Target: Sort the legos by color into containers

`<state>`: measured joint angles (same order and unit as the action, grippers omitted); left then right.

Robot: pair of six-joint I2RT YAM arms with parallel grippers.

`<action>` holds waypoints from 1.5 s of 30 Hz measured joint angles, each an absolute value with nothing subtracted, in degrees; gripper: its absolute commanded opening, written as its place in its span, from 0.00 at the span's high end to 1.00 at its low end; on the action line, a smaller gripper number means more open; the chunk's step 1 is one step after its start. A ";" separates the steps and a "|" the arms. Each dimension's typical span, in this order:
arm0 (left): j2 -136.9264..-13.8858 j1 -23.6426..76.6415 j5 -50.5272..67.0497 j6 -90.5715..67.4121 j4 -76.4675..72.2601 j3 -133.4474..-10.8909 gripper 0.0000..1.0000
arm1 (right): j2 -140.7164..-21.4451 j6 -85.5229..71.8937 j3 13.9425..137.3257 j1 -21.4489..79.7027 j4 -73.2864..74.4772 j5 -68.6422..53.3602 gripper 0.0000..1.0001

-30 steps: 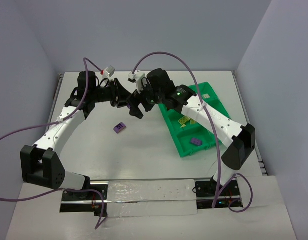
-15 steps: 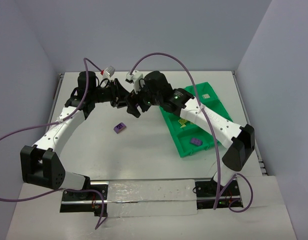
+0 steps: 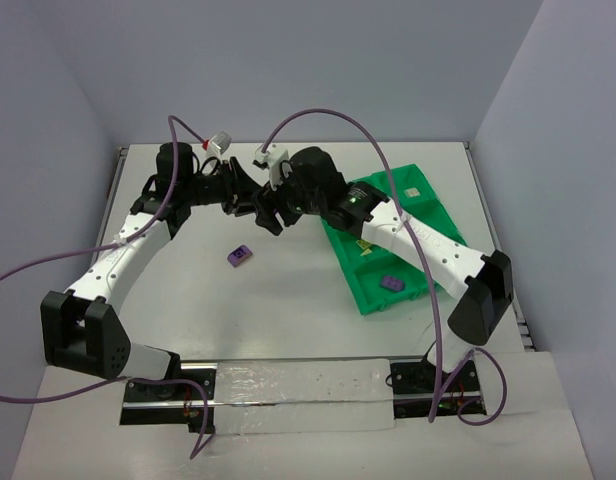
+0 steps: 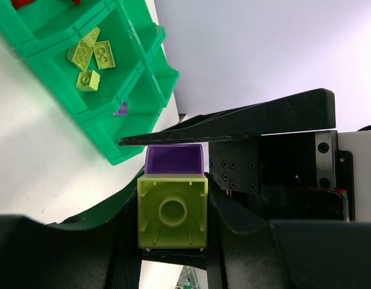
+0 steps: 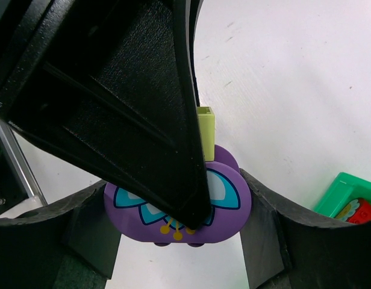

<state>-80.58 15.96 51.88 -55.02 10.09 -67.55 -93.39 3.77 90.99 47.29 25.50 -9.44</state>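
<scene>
My two grippers meet above the table's middle. My left gripper (image 3: 250, 201) is shut on a yellow-green lego (image 4: 172, 212), seen from its hollow underside. A purple lego (image 4: 173, 159) is joined to its far end. My right gripper (image 3: 266, 213) is shut on that purple lego (image 5: 230, 208), which has a blue flower print, with the yellow-green lego (image 5: 206, 133) sticking out behind it. A left finger (image 5: 125, 102) crosses in front. Another purple lego (image 3: 239, 256) lies on the table. The green tray (image 3: 360, 292) holds yellow-green legos (image 4: 89, 57) and a purple lego (image 3: 391, 283).
The tray also holds red legos (image 5: 360, 214) and a cream lego (image 3: 412, 191) in other compartments. It lies slanted at the right of the table, under the right arm. Purple cables arch over both arms. Grey walls close in the table at the back and sides.
The right wrist has shifted slightly to the left and towards the left gripper. Both grippers stay together on the joined legos. The loose purple lego has not moved.
</scene>
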 measured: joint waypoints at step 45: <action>-80.36 16.14 46.57 -44.80 22.97 -75.37 1.00 | -89.47 2.35 85.89 47.59 23.34 -7.85 1.00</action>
